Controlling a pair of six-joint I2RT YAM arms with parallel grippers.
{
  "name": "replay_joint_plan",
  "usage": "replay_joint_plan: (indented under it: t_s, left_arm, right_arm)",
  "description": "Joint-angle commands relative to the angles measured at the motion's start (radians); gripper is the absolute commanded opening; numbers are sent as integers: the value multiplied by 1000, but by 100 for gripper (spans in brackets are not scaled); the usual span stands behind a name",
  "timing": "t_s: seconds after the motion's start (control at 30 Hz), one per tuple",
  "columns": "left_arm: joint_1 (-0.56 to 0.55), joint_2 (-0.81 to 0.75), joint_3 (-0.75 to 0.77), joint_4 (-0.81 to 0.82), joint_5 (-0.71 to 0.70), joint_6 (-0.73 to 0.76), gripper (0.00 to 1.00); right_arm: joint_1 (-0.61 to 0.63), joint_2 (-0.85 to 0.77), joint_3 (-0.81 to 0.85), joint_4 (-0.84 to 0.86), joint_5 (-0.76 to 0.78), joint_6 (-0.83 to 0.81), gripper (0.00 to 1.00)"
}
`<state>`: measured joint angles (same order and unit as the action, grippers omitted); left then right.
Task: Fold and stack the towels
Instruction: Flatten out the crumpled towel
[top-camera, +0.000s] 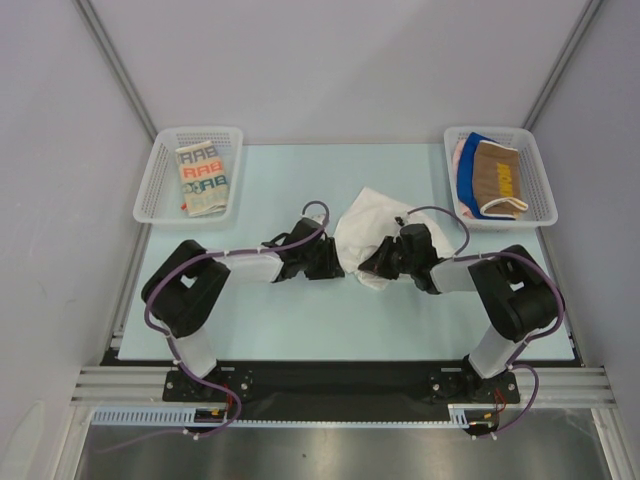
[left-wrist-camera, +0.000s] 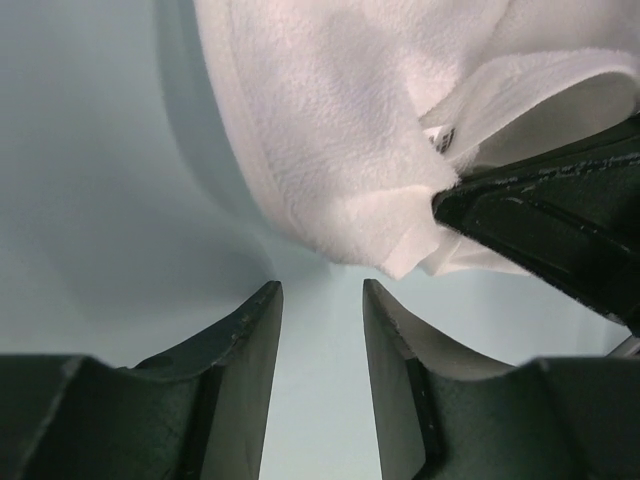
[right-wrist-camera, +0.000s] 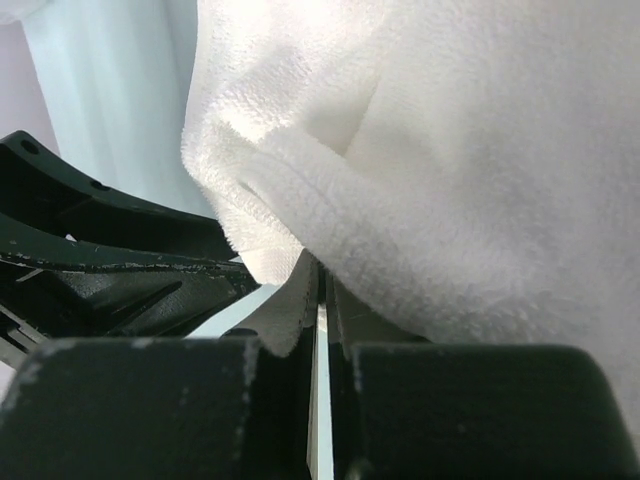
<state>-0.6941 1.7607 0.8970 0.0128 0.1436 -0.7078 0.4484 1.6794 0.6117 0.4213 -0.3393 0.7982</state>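
A plain white towel (top-camera: 362, 228) lies bunched in the middle of the table. My right gripper (top-camera: 376, 264) is shut on its near edge; in the right wrist view the terry cloth (right-wrist-camera: 450, 150) drapes over the closed tips of the gripper (right-wrist-camera: 322, 270). My left gripper (top-camera: 338, 264) stands open just left of that spot. The left wrist view shows its empty jaws (left-wrist-camera: 322, 288) slightly short of the towel's hanging corner (left-wrist-camera: 400, 255), with the right gripper's finger (left-wrist-camera: 560, 215) beside it. A folded cream lettered towel (top-camera: 203, 178) lies in the left basket.
White mesh basket (top-camera: 150, 190) at the back left. Another white basket (top-camera: 540, 185) at the back right holds a brown towel (top-camera: 498, 178), a blue one (top-camera: 480, 145) and a pink one (top-camera: 459, 160). Pale blue mat (top-camera: 300, 320) covers the table.
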Motion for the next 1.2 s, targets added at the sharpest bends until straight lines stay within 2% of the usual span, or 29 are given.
replay_joint_plan:
  t_s: [0.0, 0.23, 0.4, 1.17]
  left_arm:
    - [8, 63, 20, -93, -41, 11, 46]
    - [8, 66, 51, -94, -61, -5, 54]
    - [10, 69, 109, -115, -82, -5, 57]
    - [11, 111, 218, -68, -53, 4, 56]
  right_arm:
    - [-16, -4, -12, -29, -32, 21, 0]
    - [-46, -46, 2, -9, -112, 70, 0]
    - [-47, -58, 20, -53, -101, 46, 0]
    - [-48, -58, 22, -90, -93, 18, 0]
